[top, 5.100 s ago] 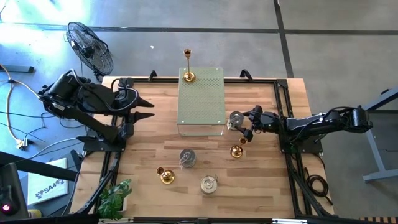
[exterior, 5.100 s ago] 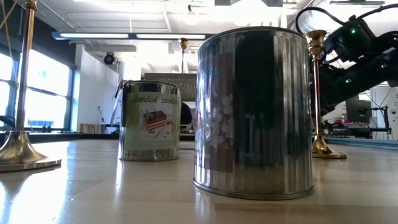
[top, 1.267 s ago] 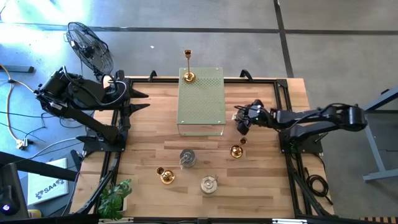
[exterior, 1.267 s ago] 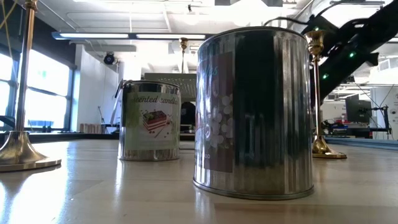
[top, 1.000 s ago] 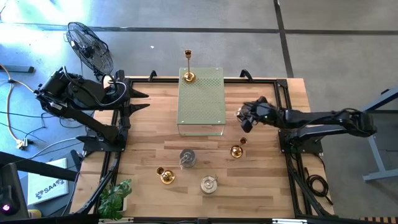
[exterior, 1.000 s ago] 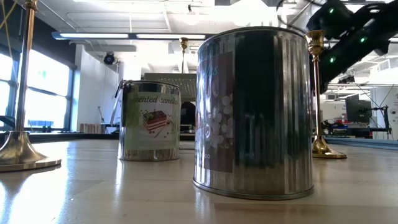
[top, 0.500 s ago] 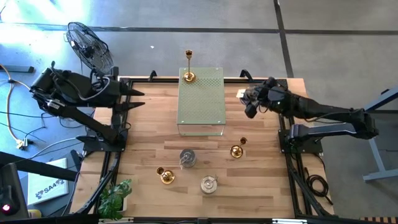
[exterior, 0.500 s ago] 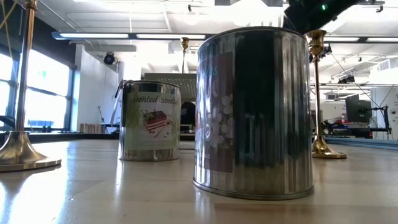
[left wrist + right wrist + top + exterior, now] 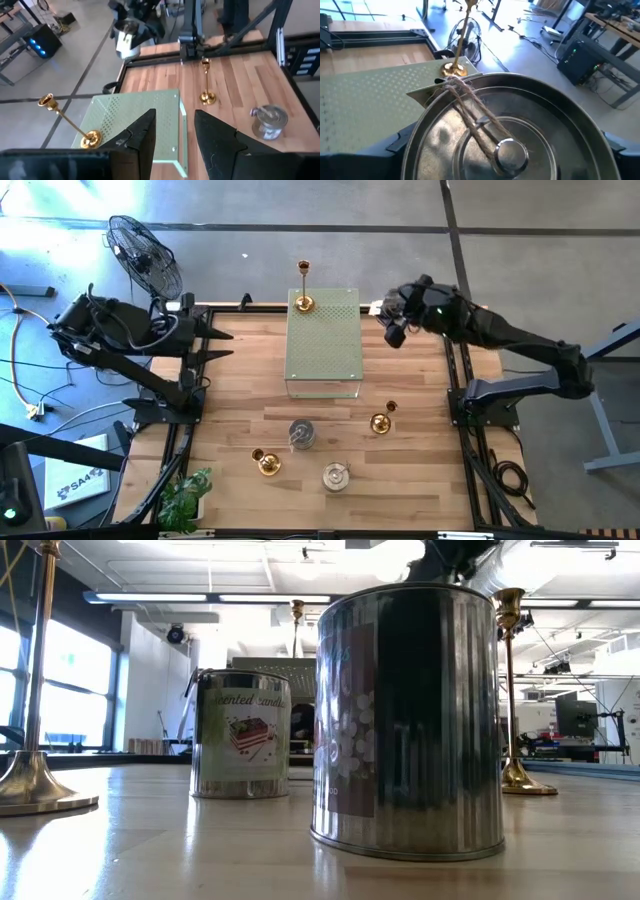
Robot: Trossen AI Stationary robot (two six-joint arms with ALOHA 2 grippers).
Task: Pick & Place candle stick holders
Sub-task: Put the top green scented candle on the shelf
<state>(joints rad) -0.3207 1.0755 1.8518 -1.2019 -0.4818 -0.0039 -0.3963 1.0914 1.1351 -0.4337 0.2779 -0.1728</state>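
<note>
My right gripper (image 9: 390, 322) hangs high over the table's far right, just right of the pale green perforated box (image 9: 323, 345), shut on a squat silver holder (image 9: 505, 145) with twine on its lid. Two more silver holders (image 9: 301, 433) (image 9: 336, 476) stand on their bases near the front edge. Two gold holders (image 9: 267, 463) (image 9: 380, 423) stand on the wood. A third gold one (image 9: 303, 302) stands on the box's far edge. My left gripper (image 9: 222, 343) is open at the far left, holding nothing. My right gripper has the silver holder's round wall (image 9: 417, 147) between its two fingers (image 9: 616, 150), one on each opposite side. The fingers come nearly level from the table's right. The holder is lifted well clear of the table, lid up.
A black fan (image 9: 145, 255) stands off the table's far left corner, and a green plant (image 9: 185, 498) at the near left corner. Black frame rails (image 9: 460, 360) run along the table's edges. Bare wood lies left of the box.
My right gripper has risen high with the silver holder from beside the box's right side, drifting toward the far edge and rolling a little. The holder stays lifted clear. In the low view the right arm has climbed to the top of the picture.
</note>
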